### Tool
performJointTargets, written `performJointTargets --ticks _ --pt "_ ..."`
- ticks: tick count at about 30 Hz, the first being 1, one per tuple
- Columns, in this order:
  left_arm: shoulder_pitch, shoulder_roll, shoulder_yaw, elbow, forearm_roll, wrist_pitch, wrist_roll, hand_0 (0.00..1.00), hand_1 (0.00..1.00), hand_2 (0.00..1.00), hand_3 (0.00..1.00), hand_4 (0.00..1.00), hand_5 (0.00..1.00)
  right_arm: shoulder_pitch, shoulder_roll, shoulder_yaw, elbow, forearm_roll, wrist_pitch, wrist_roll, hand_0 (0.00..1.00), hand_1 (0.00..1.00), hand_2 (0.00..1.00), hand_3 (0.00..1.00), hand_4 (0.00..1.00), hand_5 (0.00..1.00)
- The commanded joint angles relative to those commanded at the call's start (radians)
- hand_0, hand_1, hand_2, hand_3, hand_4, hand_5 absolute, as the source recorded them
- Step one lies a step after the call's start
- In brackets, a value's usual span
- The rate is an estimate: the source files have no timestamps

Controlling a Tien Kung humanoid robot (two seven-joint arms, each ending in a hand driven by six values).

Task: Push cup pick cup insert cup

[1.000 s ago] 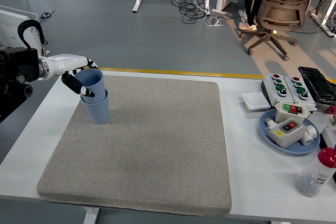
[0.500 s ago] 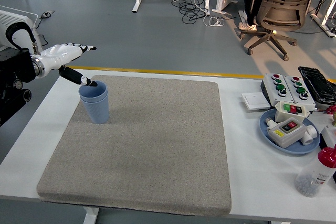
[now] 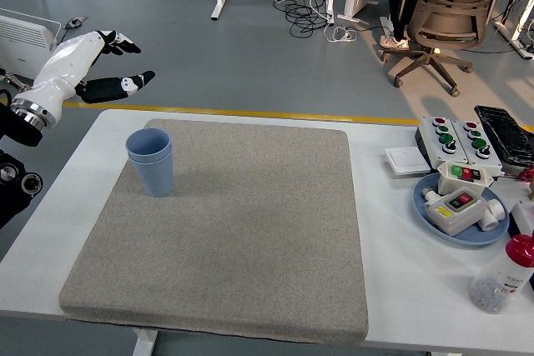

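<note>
Head view of the white table point(image 3: 392, 231). A grey felt mat point(image 3: 234, 231) covers most of its left and middle, the mat's near edge running just inside the table's near edge and its left edge leaving a bare white strip. Two blue cups point(image 3: 151, 161), one nested inside the other with both rims showing, stand upright near the mat's far left corner, touching nothing else. The broad middle and near part of the mat lies bare around them. The left hand point(image 3: 82, 68), white with black fingertips, hangs raised above and to the left of the cups, beyond the table's far left corner, fingers spread and holding nothing; it is well apart from the cups. The right hand does not appear. Along the table's right edge sit a grey button box point(image 3: 457, 144), a blue plate point(image 3: 430, 204) carrying small switch boxes point(image 3: 461, 202), a red-capped bottle point(image 3: 503, 275) near the near right corner, and a white card point(image 3: 405, 161) just left of the button box.
</note>
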Motion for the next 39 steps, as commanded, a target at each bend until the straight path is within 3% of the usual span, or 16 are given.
performJointTargets --ticks 3,4,5,8,10,11,13,16,17,21,22,23,28,29,34,39 --pt "0.116 -0.007 -0.117 -0.120 -0.112 -0.009 0.031 0.480 0.571 0.577 0.532 0.569 0.644 -0.003 0.000 0.000 -0.001 0.003 0.000 0.002 0.666 0.606 0.617 0.571 0.112 0.482" --pt "0.161 -0.014 -0.159 -0.165 -0.153 -0.028 0.034 0.480 0.571 0.577 0.532 0.569 0.644 -0.003 0.000 0.001 -0.002 0.004 0.000 0.003 0.666 0.606 0.617 0.571 0.112 0.482" --pt "0.200 -0.024 -0.191 -0.203 -0.192 -0.048 0.036 0.594 0.658 0.671 0.599 0.584 0.733 -0.004 0.000 0.002 -0.002 0.004 0.001 0.003 0.666 0.605 0.616 0.572 0.112 0.480" --pt "0.321 -0.050 -0.256 -0.289 -0.315 -0.100 0.044 0.594 0.658 0.671 0.599 0.584 0.733 -0.005 0.000 0.004 -0.004 0.003 0.002 0.005 0.666 0.605 0.616 0.572 0.112 0.480" --pt "0.401 -0.085 -0.293 -0.323 -0.399 -0.147 0.056 0.594 0.658 0.671 0.599 0.584 0.733 -0.006 0.001 0.007 -0.005 0.002 0.003 0.007 0.666 0.605 0.616 0.572 0.112 0.480" --pt "0.439 -0.108 -0.312 -0.335 -0.438 -0.173 0.061 0.697 0.745 0.764 0.691 0.636 0.998 -0.006 0.001 0.006 -0.005 0.006 0.003 0.009 0.665 0.606 0.617 0.571 0.112 0.480" --pt "0.512 -0.147 -0.338 -0.343 -0.527 -0.218 0.068 0.697 0.745 0.764 0.691 0.636 0.998 -0.006 0.002 0.002 -0.006 0.015 0.003 0.013 0.665 0.606 0.617 0.571 0.112 0.480" --pt "0.581 -0.201 -0.360 -0.341 -0.624 -0.268 0.079 0.697 0.745 0.764 0.691 0.636 0.998 -0.003 0.002 0.005 -0.006 0.013 0.003 0.015 0.665 0.606 0.617 0.571 0.112 0.480" --pt "0.602 -0.220 -0.367 -0.339 -0.637 -0.293 0.087 0.767 0.799 0.815 0.748 0.656 0.998 -0.001 0.002 0.009 -0.006 0.009 0.003 0.015 0.665 0.604 0.616 0.571 0.112 0.480" --pt "0.653 -0.253 -0.372 -0.342 -0.655 -0.324 0.083 0.767 0.799 0.815 0.748 0.656 0.998 0.001 0.000 0.018 -0.006 -0.001 0.004 0.016 0.665 0.604 0.616 0.571 0.112 0.480" --pt "0.667 -0.260 -0.364 -0.346 -0.671 -0.310 0.063 0.767 0.799 0.815 0.748 0.656 0.998 0.002 -0.001 0.018 -0.006 0.000 0.003 0.017 0.665 0.604 0.616 0.571 0.112 0.480" --pt "0.677 -0.265 -0.358 -0.347 -0.676 -0.297 0.046 0.807 0.847 0.875 0.806 0.658 0.998 0.002 -0.001 0.019 -0.006 -0.001 0.003 0.017 0.665 0.604 0.616 0.571 0.112 0.480" --pt "0.707 -0.298 -0.333 -0.336 -0.708 -0.219 -0.029 0.807 0.847 0.875 0.806 0.658 0.998 0.004 -0.003 0.025 -0.006 -0.010 0.002 0.016 0.665 0.604 0.616 0.571 0.112 0.480" --pt "0.710 -0.302 -0.331 -0.334 -0.713 -0.212 -0.035 0.848 0.876 0.915 0.852 0.653 0.998 0.004 -0.003 0.026 -0.006 -0.011 0.002 0.016 0.665 0.603 0.614 0.571 0.112 0.478" --pt "0.721 -0.319 -0.323 -0.317 -0.766 -0.172 -0.052 0.848 0.876 0.915 0.852 0.653 0.998 0.005 -0.005 0.029 -0.006 -0.012 -0.001 0.019 0.665 0.603 0.614 0.571 0.112 0.478" --pt "0.717 -0.321 -0.322 -0.310 -0.794 -0.162 -0.060 0.851 0.881 0.923 0.861 0.643 0.998 0.006 -0.006 0.034 -0.006 -0.017 -0.002 0.020 0.665 0.603 0.611 0.569 0.111 0.477"
